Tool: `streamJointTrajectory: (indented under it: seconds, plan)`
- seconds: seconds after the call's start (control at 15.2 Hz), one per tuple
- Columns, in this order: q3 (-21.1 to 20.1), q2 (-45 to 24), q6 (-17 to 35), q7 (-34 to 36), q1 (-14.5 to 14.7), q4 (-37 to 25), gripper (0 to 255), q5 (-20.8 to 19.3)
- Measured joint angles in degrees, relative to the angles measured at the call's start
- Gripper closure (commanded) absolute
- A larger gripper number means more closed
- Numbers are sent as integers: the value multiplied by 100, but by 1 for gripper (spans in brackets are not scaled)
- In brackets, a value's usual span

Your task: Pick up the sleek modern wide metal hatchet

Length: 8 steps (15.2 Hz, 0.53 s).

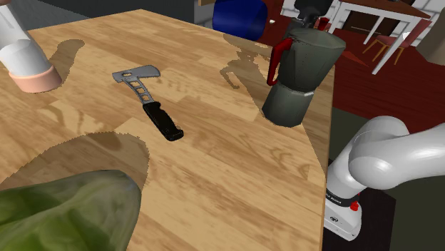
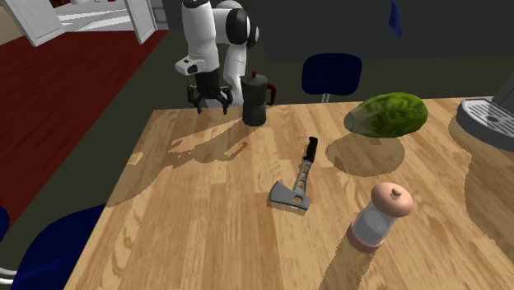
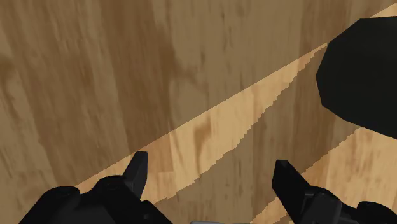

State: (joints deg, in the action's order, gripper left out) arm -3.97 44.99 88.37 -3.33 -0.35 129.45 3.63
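Note:
The hatchet [image 1: 146, 98] lies flat on the wooden table [image 1: 214, 164]. It has a grey metal head with cut-outs in the neck and a black handle. In the second exterior view the hatchet [image 2: 296, 185] lies mid-table, head toward the camera. My gripper [image 2: 210, 99] hangs open over the table's far edge in that view, just left of the dark moka pot [image 2: 257, 99] and well away from the hatchet. In the wrist view my gripper [image 3: 211, 175] has its fingers [image 3: 135, 168] wide apart over bare wood, with nothing between them.
A dark moka pot [image 1: 299, 71] with a red handle stands near the table edge. A pink-based shaker [image 2: 379, 216], a large green object [image 2: 385, 115] and a grey machine [image 2: 490, 123] also stand on the table. Blue chairs [image 2: 331, 74] stand around it. A dark shape [image 3: 362, 70] is beside the gripper.

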Motion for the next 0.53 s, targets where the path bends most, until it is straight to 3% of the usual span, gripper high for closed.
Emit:
streamJointTrajectory:
  seconds: [0.2, 0.53]
  plan:
    - [-163, -126, 4, 224, 11, -108, 0, 96]
    - [-815, -633, 126, 1136, 36, -458, 0, 440]
